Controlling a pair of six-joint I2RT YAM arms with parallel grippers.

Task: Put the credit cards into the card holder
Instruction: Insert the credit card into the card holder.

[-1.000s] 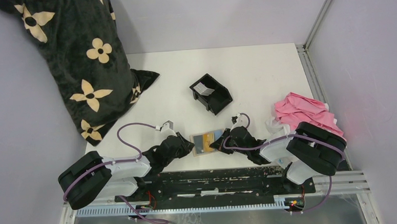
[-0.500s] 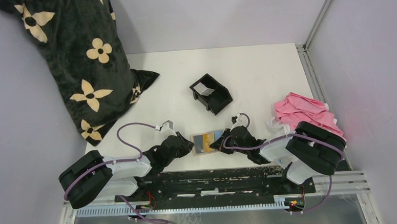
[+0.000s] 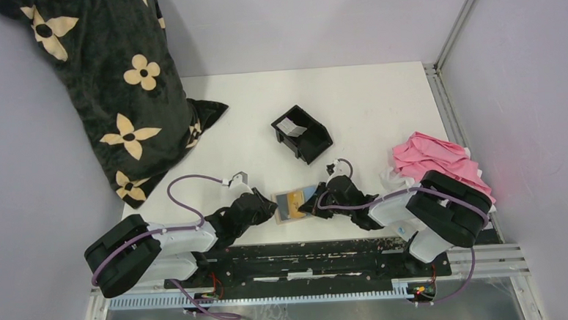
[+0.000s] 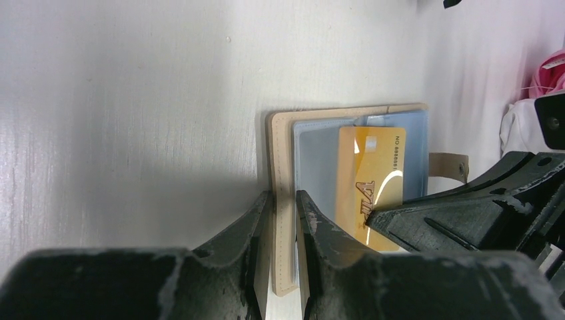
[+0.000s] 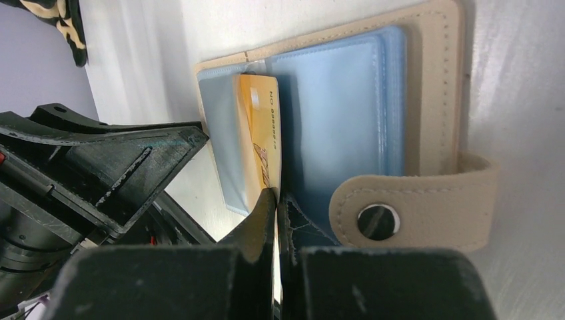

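Holding the tan leather-like card holder open at the white tabletop's near edge, the left gripper is clamping its jaws on the cover while the right gripper, jaws pinching the golden-yellow plastic card, is feeding it into a sleeve.

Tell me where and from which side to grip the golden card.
Pinch the thin golden card across its faces at its free long edge, coming from the side where the card holder has its snap tab. Its far long edge lies among the clear sleeves, so the edge toward the tab is the free one. The right tool is shut there; the left tool clamps the holder's opposite edge.
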